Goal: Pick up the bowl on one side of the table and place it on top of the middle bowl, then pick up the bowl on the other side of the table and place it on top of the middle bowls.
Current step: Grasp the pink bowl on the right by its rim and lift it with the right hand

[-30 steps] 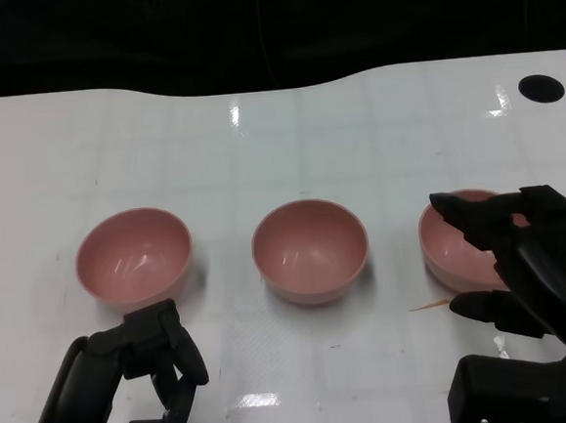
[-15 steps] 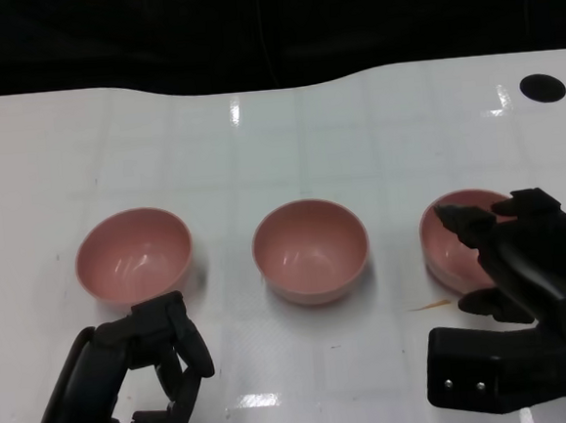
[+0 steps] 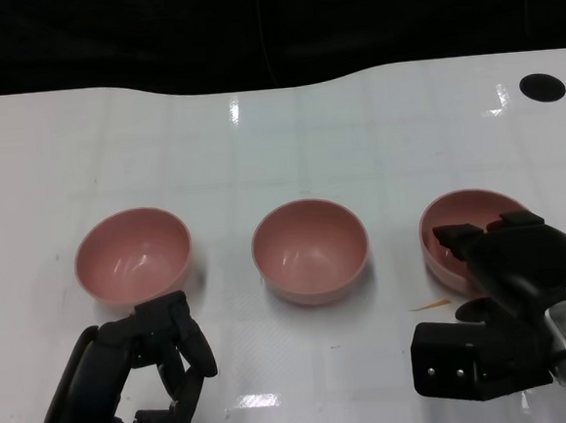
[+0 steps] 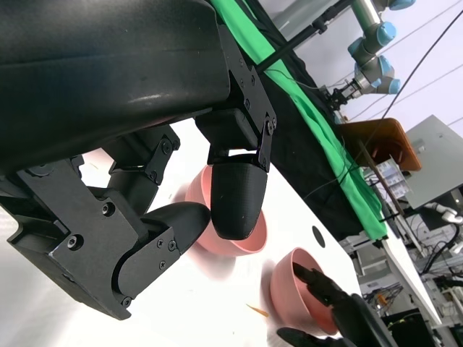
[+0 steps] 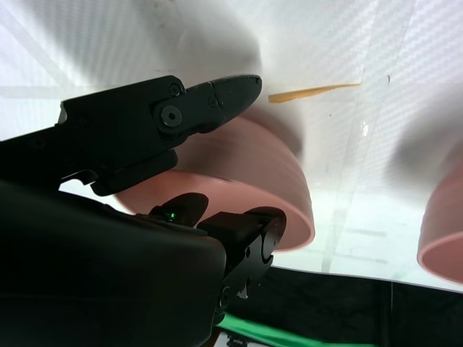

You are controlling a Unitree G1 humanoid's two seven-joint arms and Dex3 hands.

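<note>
Three pink bowls stand in a row on the white table (image 3: 278, 143): the left bowl (image 3: 134, 254), the middle bowl (image 3: 310, 248) and the right bowl (image 3: 452, 210). My right hand (image 3: 508, 270) sits over the right bowl's near rim, with its fingers inside and the thumb outside by the wall. In the right wrist view the right bowl (image 5: 253, 173) lies between the thumb and fingers (image 5: 249, 235), resting on the table. My left hand (image 3: 149, 374) hovers just in front of the left bowl, holding nothing, fingers curled but apart.
A thin yellow sliver (image 3: 430, 306) lies on the table left of my right hand. Black holes mark the far corners, the right hole (image 3: 541, 86) and one at the left edge. The left wrist view shows green cloth (image 4: 318, 123) and equipment beyond the table.
My right hand has moved down and drawn back toward me, its fingers dropping from above the right bowl into it. The left hand has barely shifted. No bowl has moved.
</note>
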